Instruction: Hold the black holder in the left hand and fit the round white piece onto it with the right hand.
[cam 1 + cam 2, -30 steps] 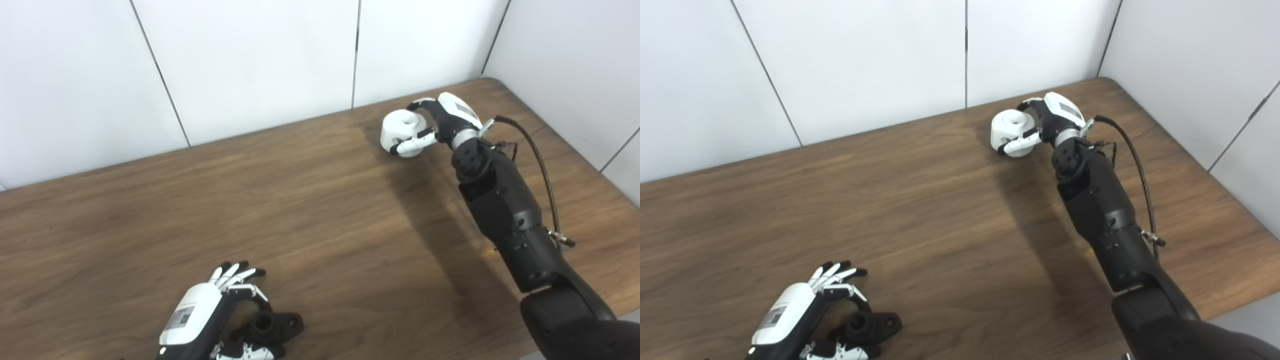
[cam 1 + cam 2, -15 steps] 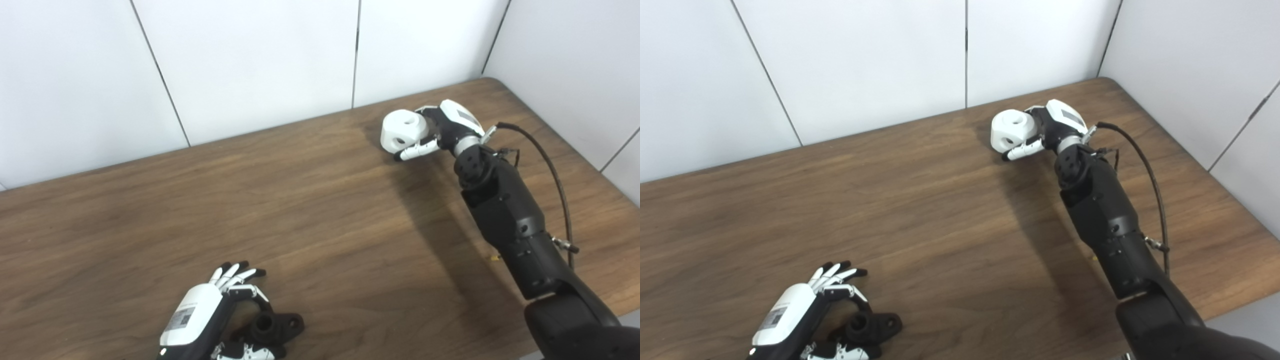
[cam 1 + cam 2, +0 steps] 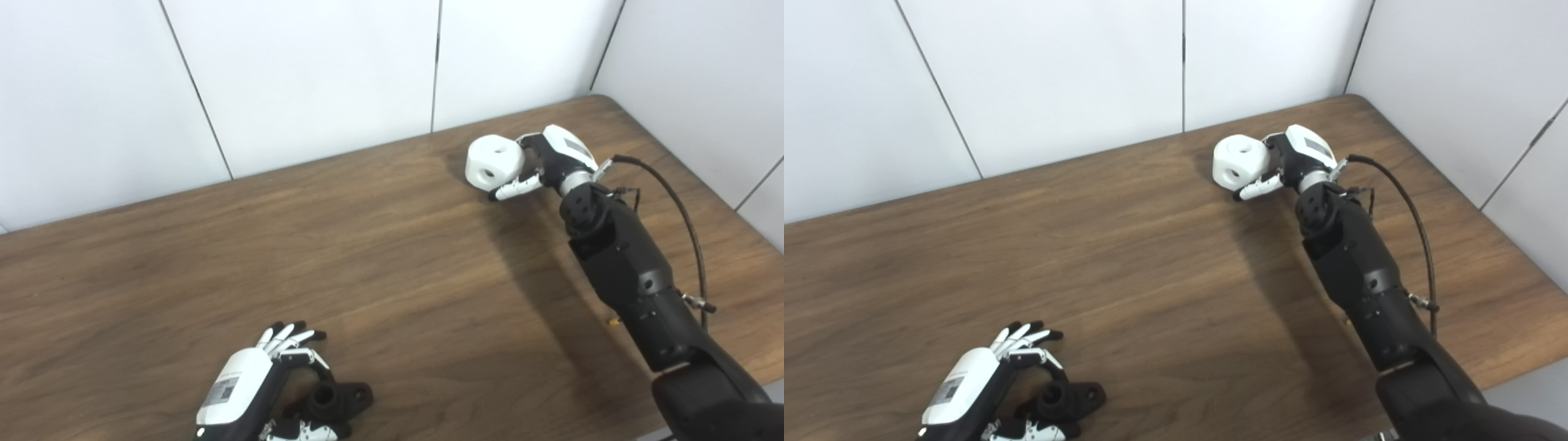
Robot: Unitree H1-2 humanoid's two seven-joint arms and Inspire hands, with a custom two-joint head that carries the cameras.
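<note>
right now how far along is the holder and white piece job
Early stage. Done: the left hand has closed on the black holder near the front edge. In hand: the right hand sits by the round white piece at the far right of the table, fingers apart around it, no firm grasp yet. Left: grasping the white piece, bringing the two parts together, fitting them.

white piece (image 3: 493, 162): rounded, with round holes in its faces, resting on the table at the far right.
black holder (image 3: 335, 399): short tube on a flat base, lying near the front edge.
</note>
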